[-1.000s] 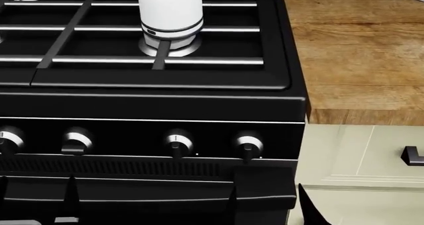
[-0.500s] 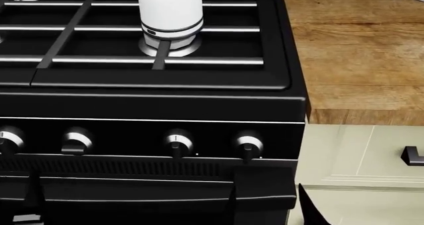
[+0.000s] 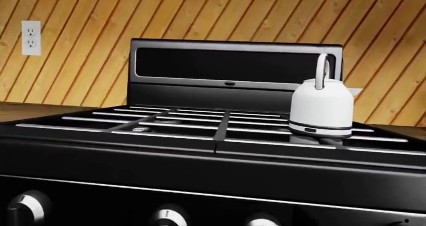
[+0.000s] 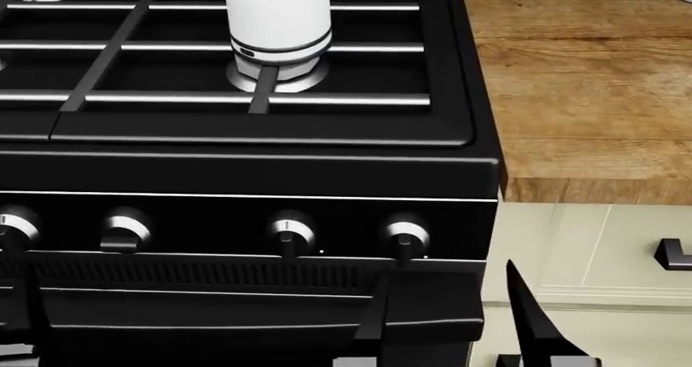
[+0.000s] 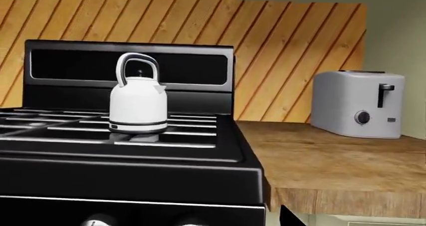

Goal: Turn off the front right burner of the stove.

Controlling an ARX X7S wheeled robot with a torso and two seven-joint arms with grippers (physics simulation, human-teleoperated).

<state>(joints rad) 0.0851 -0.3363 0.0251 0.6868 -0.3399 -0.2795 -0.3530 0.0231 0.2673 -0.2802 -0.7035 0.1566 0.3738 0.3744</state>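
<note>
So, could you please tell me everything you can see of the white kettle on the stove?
The white kettle has a smooth, glossy body with a dark band near its base, a small spout and an upright arched handle, dark outside and pale inside. It stands upright on the grate bars over the front right burner of the stove, hiding most of that silvery ring. Nothing else touches it; neither gripper is near.

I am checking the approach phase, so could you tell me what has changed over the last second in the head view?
The right gripper has risen into view at the bottom edge, beside the stove's right corner. At bottom left, the left arm's dark parts have slid further left. Nothing was grasped. The white kettle, front right burner and knobs are unchanged.
</note>
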